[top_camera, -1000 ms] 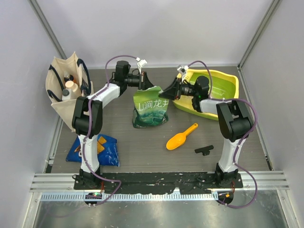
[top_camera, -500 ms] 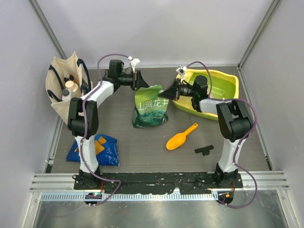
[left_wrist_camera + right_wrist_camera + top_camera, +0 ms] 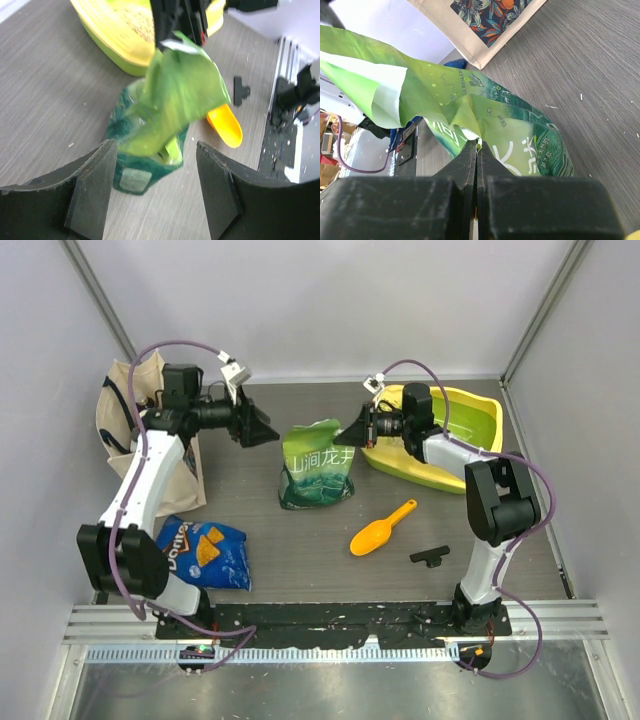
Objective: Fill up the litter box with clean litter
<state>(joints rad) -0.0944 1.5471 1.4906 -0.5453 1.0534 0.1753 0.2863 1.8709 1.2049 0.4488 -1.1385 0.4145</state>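
Your right claw [image 3: 350, 432] is clenched on the top right corner of the green pouch [image 3: 317, 472], which stands upright in the middle of the worktop [image 3: 300, 545]. Your left claw [image 3: 258, 428] is released, its jaws spread with nothing between them, hanging apart from the pouch on its left side. The litter box [image 3: 487, 430] sits at the far right, just beside the pouch and under your right arm, with the orange scoop [image 3: 382, 528] lying nearer to you.

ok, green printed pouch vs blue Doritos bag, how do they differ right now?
The green printed pouch stands upright mid-table; the blue Doritos bag lies flat at the near left. The right gripper pinches the pouch's top corner, jaws shut; no gripper holds the bag. Both are flexible printed packets.
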